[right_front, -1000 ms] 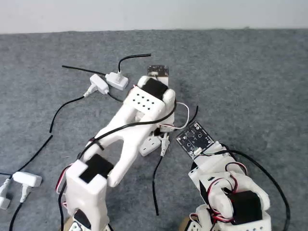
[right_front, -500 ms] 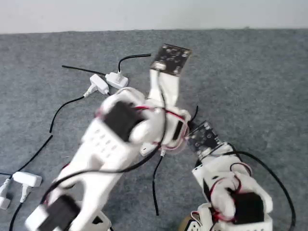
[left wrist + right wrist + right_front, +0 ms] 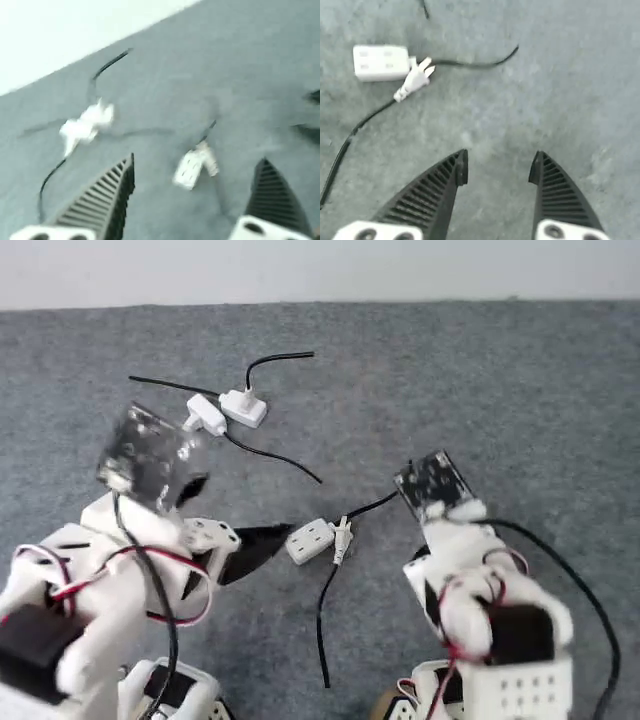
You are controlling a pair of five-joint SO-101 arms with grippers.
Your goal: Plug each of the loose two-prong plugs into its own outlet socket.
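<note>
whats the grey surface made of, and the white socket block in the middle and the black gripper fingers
The grey surface looks like short-pile carpet or felt: matte, fuzzy texture. The socket block is probably moulded hard plastic: smooth, white, boxy. The fingers of the right gripper look like matte black plastic, perhaps printed, with ridged inner faces.

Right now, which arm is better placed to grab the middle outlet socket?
Left, probably: the left claw, open, has the outlet socket straight ahead between its fingers. The right claw, also open, has it off to one side.
</note>
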